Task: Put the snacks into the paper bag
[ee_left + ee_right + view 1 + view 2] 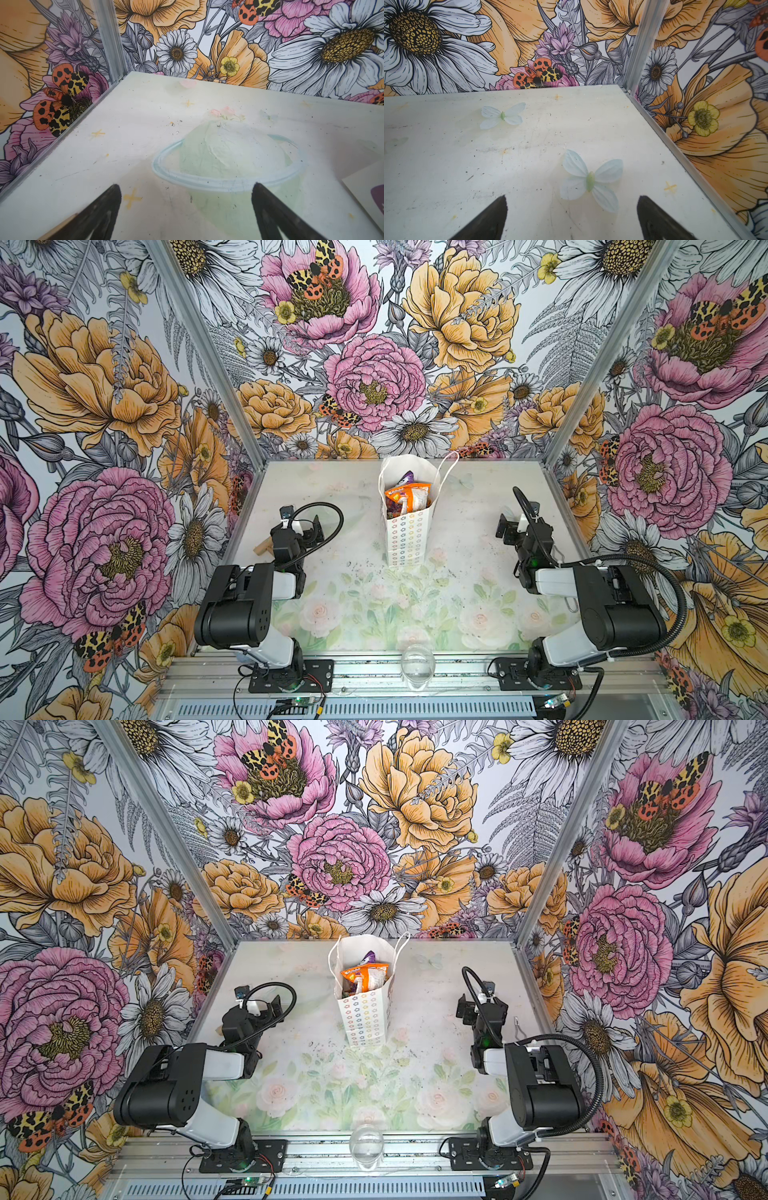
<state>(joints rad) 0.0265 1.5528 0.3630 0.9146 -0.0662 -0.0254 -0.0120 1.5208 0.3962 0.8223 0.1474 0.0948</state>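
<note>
The white paper bag [409,537] [365,1021] stands upright at the middle back of the table, its mouth open, in both top views. Snacks fill its top: an orange packet [405,494] [363,973] lies across, and a purple one [408,478] pokes up behind it. My left gripper [312,529] [186,187] is open and empty, low over the table to the left of the bag. To the bag's right, my right gripper [505,529] [572,197] is open too, with only bare table between its fingers. No loose packet shows on the table.
A small wooden block [262,548] lies by the left arm near the left wall. A clear glass cup [417,664] sits on the front rail. The enclosure walls close in the table on three sides. A pale sheet with a purple mark [372,199] shows at the left wrist view's edge.
</note>
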